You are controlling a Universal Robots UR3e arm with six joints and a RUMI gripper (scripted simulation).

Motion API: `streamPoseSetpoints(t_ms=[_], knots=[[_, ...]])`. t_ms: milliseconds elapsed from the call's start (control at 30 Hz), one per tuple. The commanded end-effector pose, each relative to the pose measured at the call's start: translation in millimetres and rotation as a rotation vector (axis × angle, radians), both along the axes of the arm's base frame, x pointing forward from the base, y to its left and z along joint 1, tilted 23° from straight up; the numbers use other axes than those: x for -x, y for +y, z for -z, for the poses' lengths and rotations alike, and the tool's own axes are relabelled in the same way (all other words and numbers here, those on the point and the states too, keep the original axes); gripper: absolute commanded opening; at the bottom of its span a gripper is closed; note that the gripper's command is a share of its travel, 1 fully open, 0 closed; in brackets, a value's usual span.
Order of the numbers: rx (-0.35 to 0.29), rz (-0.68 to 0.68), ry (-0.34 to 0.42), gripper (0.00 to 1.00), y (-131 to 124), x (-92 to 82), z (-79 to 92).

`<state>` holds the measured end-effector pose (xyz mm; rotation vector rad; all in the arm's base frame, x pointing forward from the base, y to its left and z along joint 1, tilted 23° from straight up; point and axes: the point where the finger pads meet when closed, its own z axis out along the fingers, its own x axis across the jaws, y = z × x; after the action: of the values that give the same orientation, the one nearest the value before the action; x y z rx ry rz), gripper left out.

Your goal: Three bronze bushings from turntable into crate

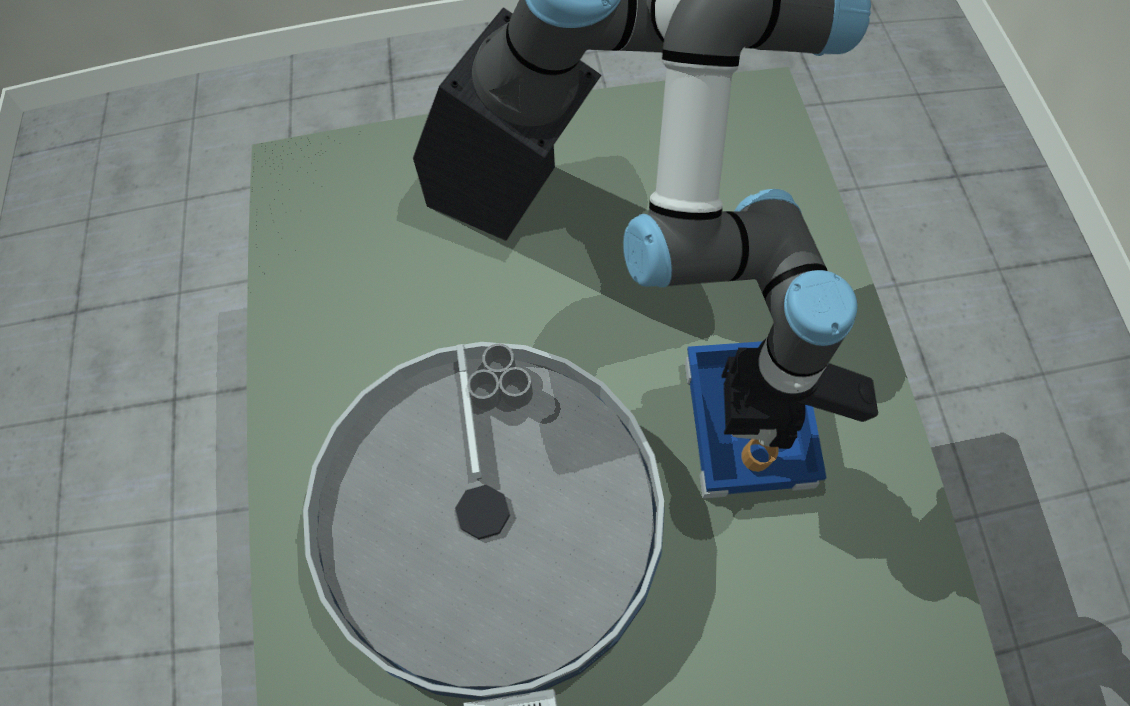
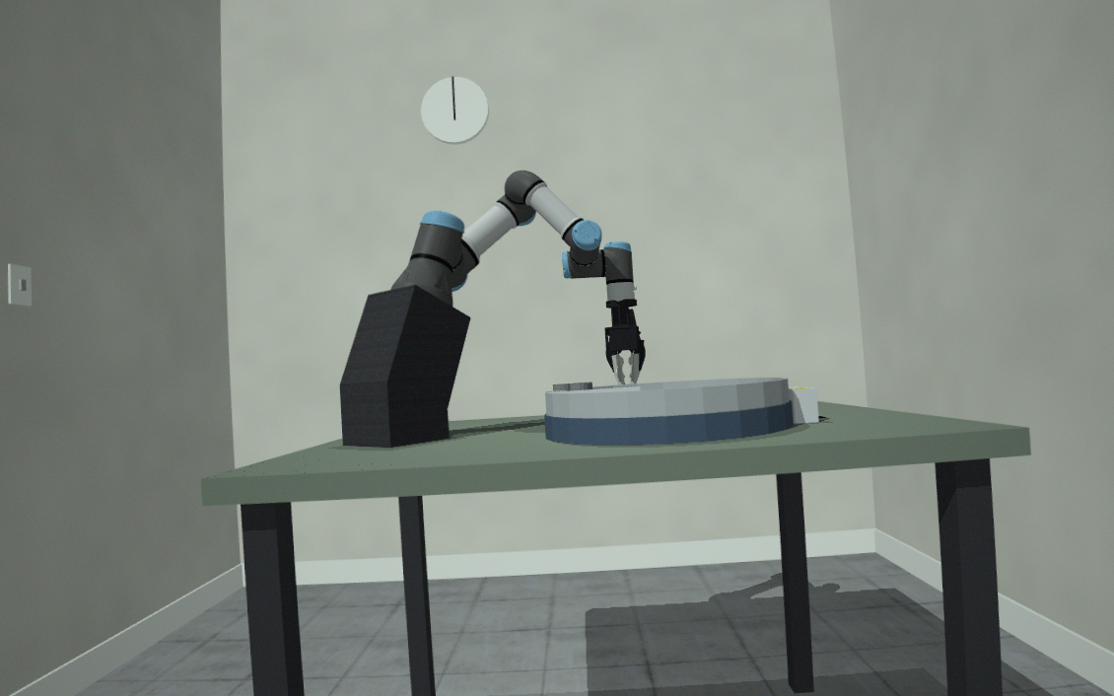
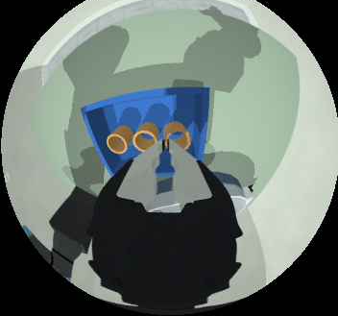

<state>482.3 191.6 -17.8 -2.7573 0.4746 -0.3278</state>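
Observation:
My gripper is low over the blue crate, shut on the wall of a bronze bushing. The bushing is upright inside the crate's outline; whether it touches the floor is hidden. A second bronze bushing and a third bronze bushing stand in the crate in a row beside it, hidden in the top view. Three grey bushings stand together on the turntable, near its rim and the divider.
A white divider bar runs from the turntable rim toward the dark hub. The turntable's raised rim lies left of the crate in the top view. The black robot base stands behind the turntable.

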Motion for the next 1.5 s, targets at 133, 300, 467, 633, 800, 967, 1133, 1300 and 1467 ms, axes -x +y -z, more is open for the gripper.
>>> streamPoseSetpoints(t_ms=[133,300,467,633,800,967,1133,1300,1467], knots=[[0.000,0.000,-0.003,0.00,0.2,-1.1,0.0],[0.000,0.000,-0.003,0.00,0.6,-1.6,1.5],[0.000,0.000,-0.003,0.00,0.9,-1.9,2.5],[0.000,0.000,-0.003,0.00,1.2,-2.3,3.8],[0.000,0.000,-0.003,0.00,1.4,-2.4,4.4],[0.000,0.000,-0.003,0.00,1.4,-2.4,4.4],[0.000,0.000,-0.003,0.00,1.4,-2.4,4.4],[0.000,0.000,-0.003,0.00,1.4,-2.4,4.4],[0.000,0.000,-0.003,0.00,1.4,-2.4,4.4]])
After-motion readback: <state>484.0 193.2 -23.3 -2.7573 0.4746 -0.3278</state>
